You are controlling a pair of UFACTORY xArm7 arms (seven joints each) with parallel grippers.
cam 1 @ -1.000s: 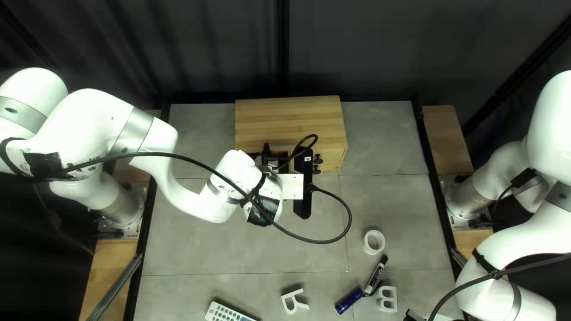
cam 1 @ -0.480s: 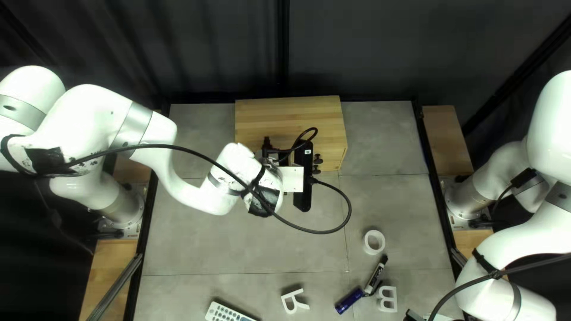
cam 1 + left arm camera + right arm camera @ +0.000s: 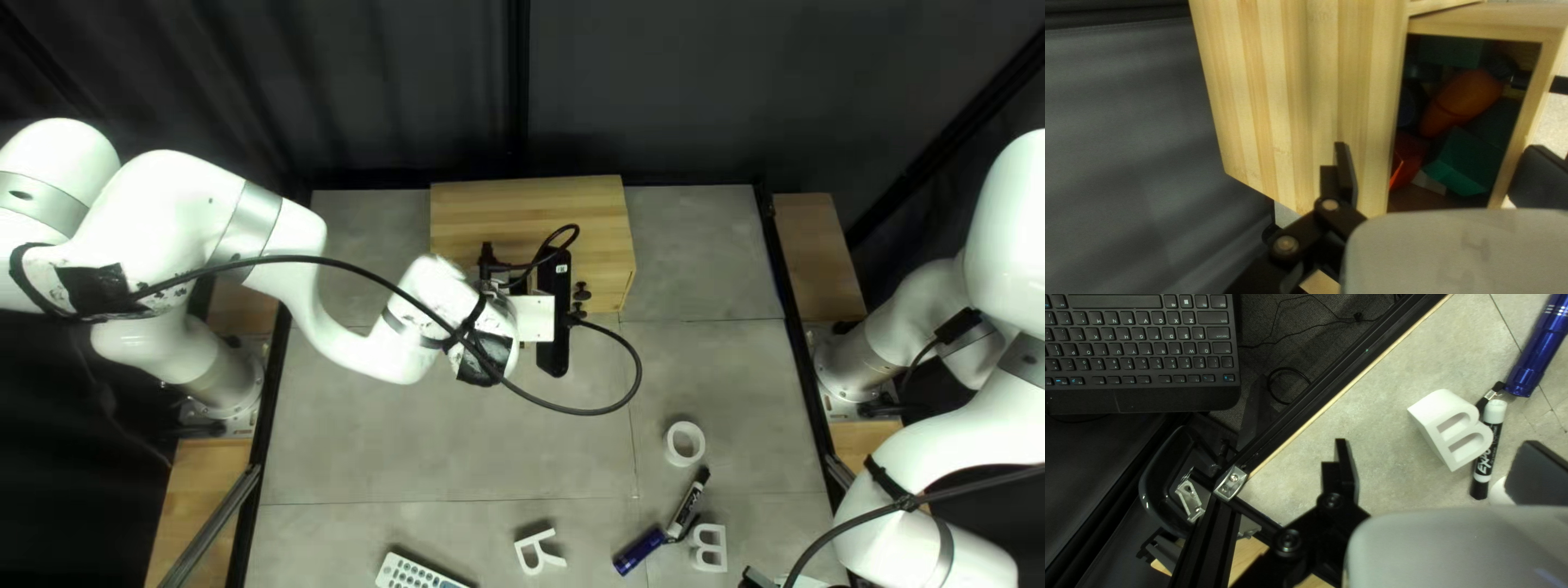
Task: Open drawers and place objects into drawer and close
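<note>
My left gripper (image 3: 533, 317) is at the near side of the wooden cabinet (image 3: 528, 212); its fingertips are hidden there. In the left wrist view my left gripper (image 3: 1441, 171) stands open over a drawer (image 3: 1531, 117) holding orange, red and green things. At the bottom edge of the top left view, only part of my right gripper (image 3: 753, 578) shows. My right gripper (image 3: 1441, 463) is open, with a white letter B (image 3: 1454, 430) ahead of it. The marker (image 3: 1489, 452) lies against the letter, the blue flashlight (image 3: 1538, 345) beyond.
A tape roll (image 3: 685, 443), a white letter R (image 3: 539, 552) and a remote (image 3: 417, 573) lie on the table (image 3: 435, 457). A keyboard (image 3: 1143, 343) lies off the table past its black edge rail (image 3: 1350, 375). A loose cable loops over my left arm.
My left arm's wrist has shifted a little toward the table's far edge, its cable loop moving with it. The right arm and the loose objects have stayed put.
</note>
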